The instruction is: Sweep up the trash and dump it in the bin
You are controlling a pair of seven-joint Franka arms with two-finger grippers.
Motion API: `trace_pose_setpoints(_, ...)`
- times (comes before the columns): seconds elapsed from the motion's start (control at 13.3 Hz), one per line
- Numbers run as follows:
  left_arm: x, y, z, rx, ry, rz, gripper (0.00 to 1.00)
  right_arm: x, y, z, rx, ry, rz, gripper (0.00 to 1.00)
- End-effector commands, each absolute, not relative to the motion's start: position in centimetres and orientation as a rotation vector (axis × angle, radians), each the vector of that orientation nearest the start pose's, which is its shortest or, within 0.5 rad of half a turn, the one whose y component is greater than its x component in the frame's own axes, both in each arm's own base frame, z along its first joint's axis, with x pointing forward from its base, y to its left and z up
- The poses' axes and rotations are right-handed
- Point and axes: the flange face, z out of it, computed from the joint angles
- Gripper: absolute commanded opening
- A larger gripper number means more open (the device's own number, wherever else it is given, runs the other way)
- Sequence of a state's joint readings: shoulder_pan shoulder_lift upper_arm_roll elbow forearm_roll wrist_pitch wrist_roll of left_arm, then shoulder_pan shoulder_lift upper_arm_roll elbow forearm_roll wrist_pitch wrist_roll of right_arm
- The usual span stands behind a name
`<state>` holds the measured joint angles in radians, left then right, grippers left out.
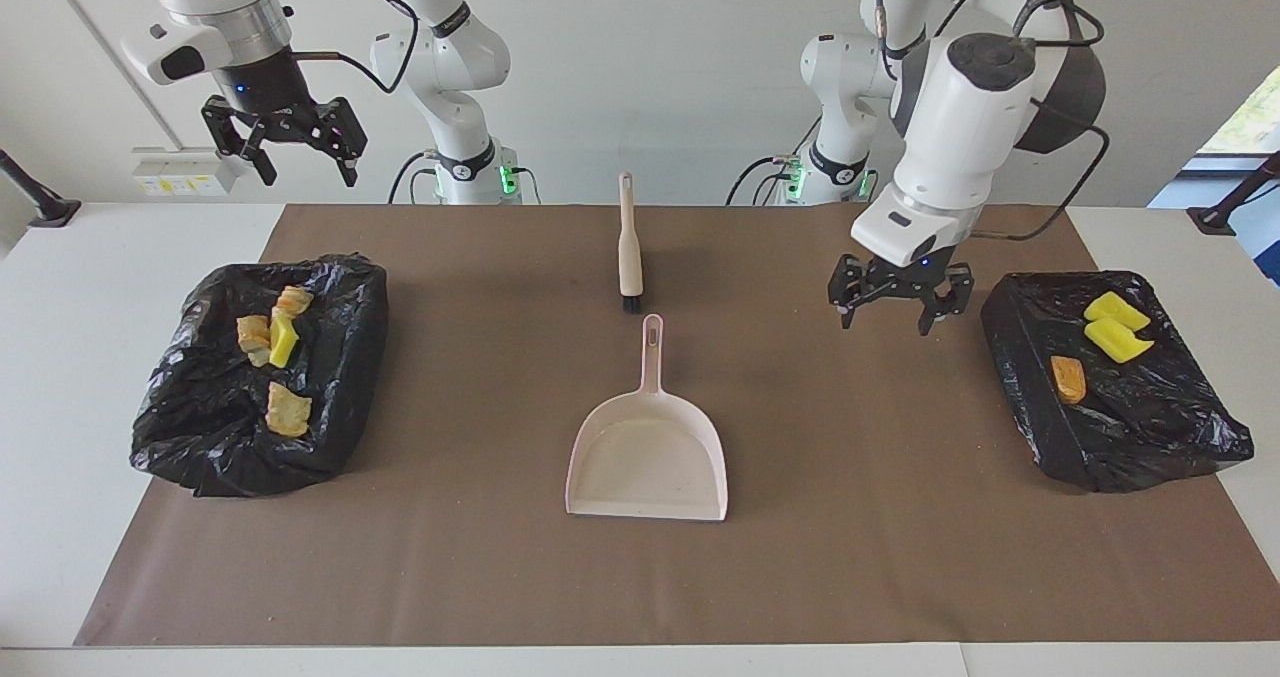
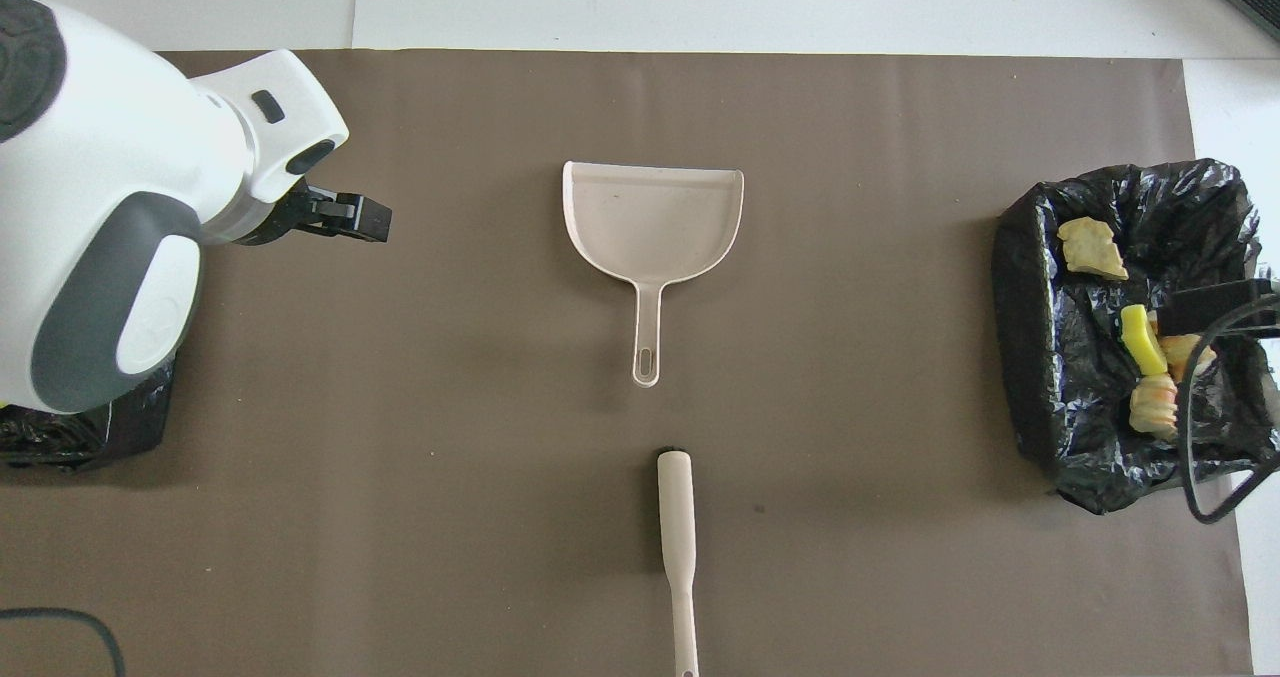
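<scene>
All the trash lies in two black-bag-lined bins. The bin (image 1: 200, 447) at the right arm's end holds one yellow piece (image 1: 283, 342) and three tan lumps (image 1: 287, 409); it also shows in the overhead view (image 2: 1030, 357). The bin (image 1: 1150, 447) at the left arm's end holds two yellow pieces (image 1: 1118, 340) and an orange-brown lump (image 1: 1068, 379). My right gripper (image 1: 310, 177) is open and empty, high over its bin (image 2: 1215, 307). My left gripper (image 1: 885, 322) (image 2: 345, 217) is open and empty, high over the mat beside its bin.
The pinkish dustpan (image 1: 648, 457) lies empty at the middle of the brown mat (image 1: 450, 557), its handle toward the robots. The beige-handled brush (image 1: 629, 247) lies nearer to the robots, in line with it. In the overhead view my left arm hides most of its bin (image 2: 90, 427).
</scene>
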<state>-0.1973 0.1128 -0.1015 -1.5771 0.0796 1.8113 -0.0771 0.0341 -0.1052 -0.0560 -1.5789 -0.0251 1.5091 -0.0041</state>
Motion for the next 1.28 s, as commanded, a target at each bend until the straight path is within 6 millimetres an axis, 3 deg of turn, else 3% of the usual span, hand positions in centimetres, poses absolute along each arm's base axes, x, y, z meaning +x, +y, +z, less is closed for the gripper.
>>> trace_pose_setpoints(0.0, 55.5, -14.4, 61.5, -3.068, 0.372, -0.181, 1.0, 50.9, -1.6, 67.4, -3.158, 0.008, -0.04, 1.0)
trace_pose_setpoints(0.38, 53.5, -11.8, 66.0, -3.056, 0.463, -0.089, 1.0, 50.9, -1.6, 67.4, -3.158, 0.008, -0.04, 1.0)
trace_pose_setpoints(0.68, 53.3, -9.9, 66.3, -3.123, 0.409, -0.023, 1.0, 50.9, -1.5, 67.4, -3.158, 0.005, -0.04, 1.0)
trace_pose_setpoints(0.98, 53.2, -7.4, 67.8, -3.125, 0.392, -0.072, 1.0, 50.9, -1.6, 67.4, -3.158, 0.008, -0.04, 1.0)
trace_pose_setpoints(1.21, 52.9, -7.7, 68.3, -3.122, 0.377, -0.096, 1.0, 50.9, -1.6, 67.4, -3.158, 0.008, -0.04, 1.0)
